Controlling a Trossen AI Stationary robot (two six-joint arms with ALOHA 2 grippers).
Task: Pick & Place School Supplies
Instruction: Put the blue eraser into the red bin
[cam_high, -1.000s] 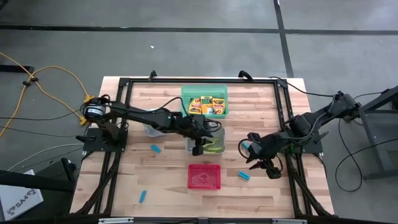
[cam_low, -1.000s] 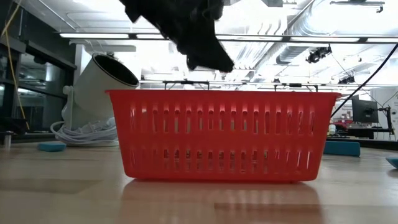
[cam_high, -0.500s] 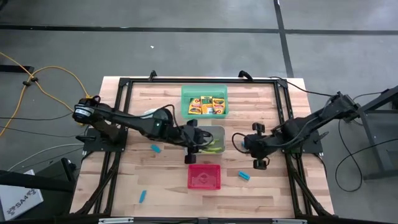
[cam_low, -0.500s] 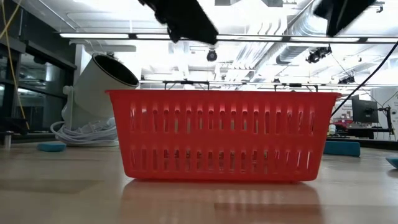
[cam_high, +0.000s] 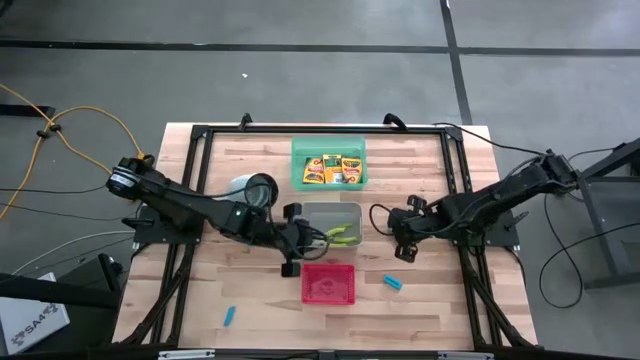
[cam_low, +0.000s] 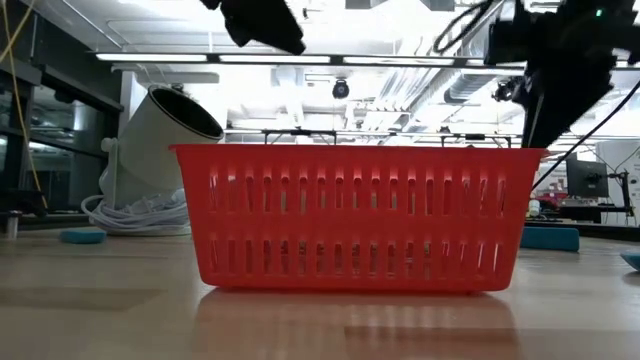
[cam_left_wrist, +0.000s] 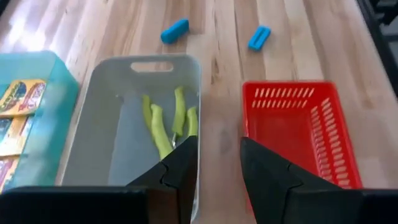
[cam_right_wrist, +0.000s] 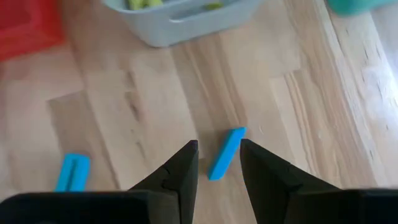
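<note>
Yellow-orange crayon boxes (cam_high: 330, 167) lie in the green tray (cam_high: 300, 150). Yellow-green-handled tools (cam_left_wrist: 163, 121) lie in the grey tray (cam_left_wrist: 106, 93). My left gripper (cam_left_wrist: 219, 165) is open and holds nothing. It hangs above the gap between the grey tray and the red tray (cam_left_wrist: 292, 118), at their left ends (cam_high: 300, 245). My right gripper (cam_right_wrist: 219, 144) is open and holds nothing. It tilts steeply down over a light-blue piece (cam_right_wrist: 225, 154) that lies flat on the wood right of the grey tray. A second blue piece (cam_right_wrist: 73, 172) lies nearer the front edge (cam_high: 393, 283).
A third blue piece (cam_high: 231, 316) lies near the front left corner. A white tipped cylinder with a coiled cable (cam_high: 255, 190) sits left of the grey tray. A black frame (cam_high: 200, 140) runs round the table. Bare wood lies right of the red tray (cam_high: 328, 284).
My left gripper has drawn back from over the grey tray toward the table's left and near edge, rising a little. My right gripper has come down, shifted toward the far edge, and tipped and rolled to point steeply down over the blue piece.
</note>
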